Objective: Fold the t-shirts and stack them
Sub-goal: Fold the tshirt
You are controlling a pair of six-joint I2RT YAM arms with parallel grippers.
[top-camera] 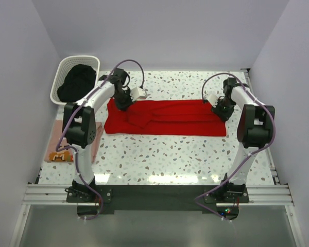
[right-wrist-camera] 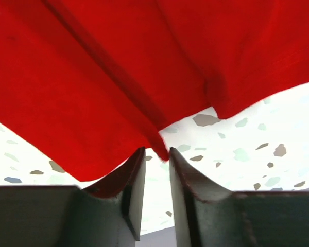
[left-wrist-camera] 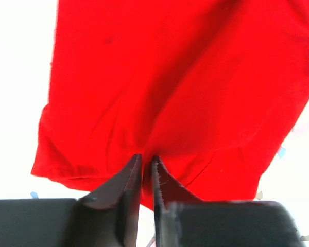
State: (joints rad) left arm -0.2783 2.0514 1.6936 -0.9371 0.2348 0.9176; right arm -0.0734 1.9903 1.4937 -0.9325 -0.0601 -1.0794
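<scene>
We noted red tee (top-camera: 165, 118) lay on table (top-camera: 159, 154) as long folded strip. Left gripper (top-camera: 124, 101) at left end: jaws nearly together at cloth pucker, couldn't tell if pinching. Right gripper (top-camera: 220, 109) at right end: jaws parted, loose. Our judgement: open fully, lift straight, avoid dragging fold.

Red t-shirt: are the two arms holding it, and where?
Cannot be told for sure. The left tool sits nearly closed at a pucker in the red t-shirt; the right tool stands slightly apart, the cloth's edge just at its tips.
</scene>
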